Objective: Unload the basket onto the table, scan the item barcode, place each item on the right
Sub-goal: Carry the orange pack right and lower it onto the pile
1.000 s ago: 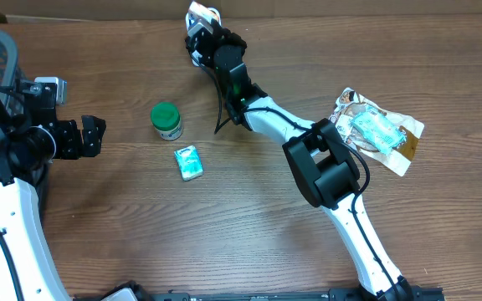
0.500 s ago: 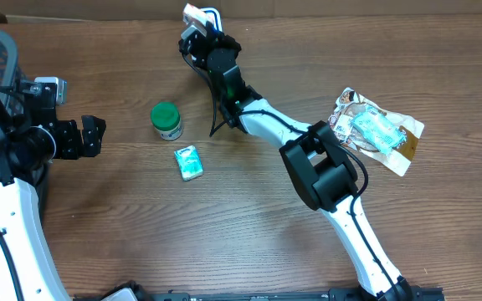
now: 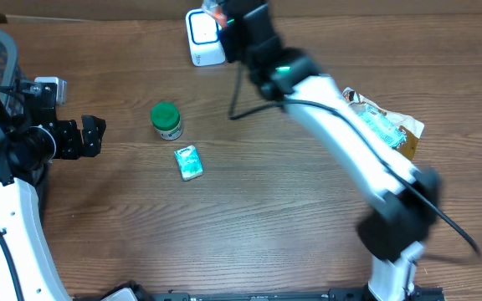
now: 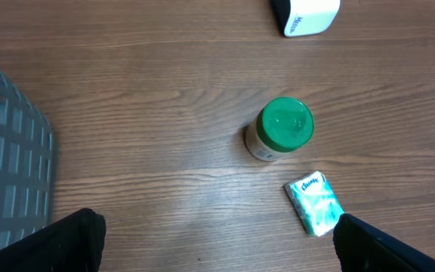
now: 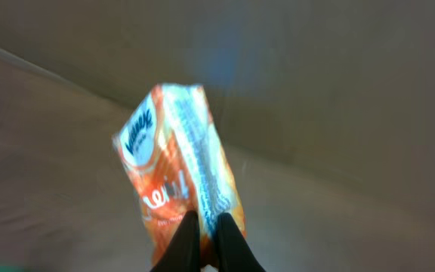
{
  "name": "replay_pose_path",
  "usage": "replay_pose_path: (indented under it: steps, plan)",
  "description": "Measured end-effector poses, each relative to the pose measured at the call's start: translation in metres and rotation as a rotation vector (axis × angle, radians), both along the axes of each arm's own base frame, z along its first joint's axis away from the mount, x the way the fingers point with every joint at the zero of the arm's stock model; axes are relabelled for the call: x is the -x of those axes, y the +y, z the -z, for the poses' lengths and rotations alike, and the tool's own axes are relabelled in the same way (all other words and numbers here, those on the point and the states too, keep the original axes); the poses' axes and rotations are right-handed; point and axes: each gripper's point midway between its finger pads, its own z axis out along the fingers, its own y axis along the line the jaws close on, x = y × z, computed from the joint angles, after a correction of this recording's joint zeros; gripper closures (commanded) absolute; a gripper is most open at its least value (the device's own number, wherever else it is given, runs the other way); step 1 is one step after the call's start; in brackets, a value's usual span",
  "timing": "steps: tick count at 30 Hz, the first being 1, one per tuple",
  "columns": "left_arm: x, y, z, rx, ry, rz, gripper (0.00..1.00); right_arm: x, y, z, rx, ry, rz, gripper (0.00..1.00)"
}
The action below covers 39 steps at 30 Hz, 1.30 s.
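We are pinching the orange tissue packet (image 5: 180, 174) in our right gripper (image 5: 206, 227) beside the white scanner (image 3: 203, 38) at the far edge of the table (image 3: 266, 217). Our left gripper (image 3: 94, 136) is hanging wide open, empty; the green-lidded jar (image 3: 166, 119) is sitting capped.

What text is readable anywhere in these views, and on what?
"Kleenex": on the teal tissue pack, left wrist view.
White scanner: dark print on its side, too blurred to read.
Orange packet: blue logo and large pale letters, motion-blurred, unreadable.
Green-lidded jar: label print too small to read.
Snack bag: printing too small to read from overhead.
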Motion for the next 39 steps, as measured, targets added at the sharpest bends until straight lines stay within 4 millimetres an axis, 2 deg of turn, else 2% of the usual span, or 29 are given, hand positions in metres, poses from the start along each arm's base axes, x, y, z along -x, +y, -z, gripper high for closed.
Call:
replay_pose_path:
  steps: [3,6,10,13,16,21,25,26,27,28,29,32,39]
  plan:
    - [0.000,0.000,0.000,0.000,0.000,0.000,0.00,0.043,-0.053,-0.013,-0.111,0.180,0.121,0.96]
    - [0.000,0.000,0.000,0.000,0.000,0.000,0.00,0.073,-0.109,-0.006,-0.167,0.339,0.291,0.96]
    - [0.000,0.000,0.000,0.000,-0.001,0.000,0.00,0.095,-0.167,0.029,-0.184,0.534,0.504,0.96]
    - [0.000,0.000,0.000,-0.001,-0.001,0.000,0.01,0.096,-0.198,0.062,-0.200,0.620,0.621,0.96]
    - [0.000,0.000,0.000,-0.001,-0.001,0.000,0.01,0.092,-0.219,0.099,-0.220,0.665,0.703,0.96]
    - [0.000,0.000,0.000,-0.001,-0.001,0.000,0.01,0.085,-0.237,0.158,-0.269,0.684,0.793,0.96]
    - [0.000,0.000,0.000,0.000,0.000,0.000,0.00,0.080,-0.242,0.193,-0.314,0.657,0.822,0.96]
    - [0.000,0.000,0.000,-0.001,-0.001,0.000,0.00,0.080,-0.242,0.197,-0.316,0.654,0.824,0.91]
    - [0.000,0.000,0.000,-0.001,-0.001,0.000,0.00,0.082,-0.242,0.206,-0.320,0.657,0.829,0.81]
    - [0.000,0.000,0.000,0.000,0.000,0.000,0.00,0.085,-0.243,0.212,-0.322,0.662,0.837,0.75]
    - [0.000,0.000,0.000,0.000,0.000,0.000,0.00,0.089,-0.243,0.219,-0.319,0.673,0.841,0.74]
    - [0.000,0.000,0.000,0.000,0.000,0.000,0.01,0.097,-0.243,0.229,-0.308,0.698,0.846,0.68]
    - [0.000,0.000,0.000,0.000,0.000,0.000,0.00,0.096,-0.243,0.229,-0.313,0.692,0.847,0.62]
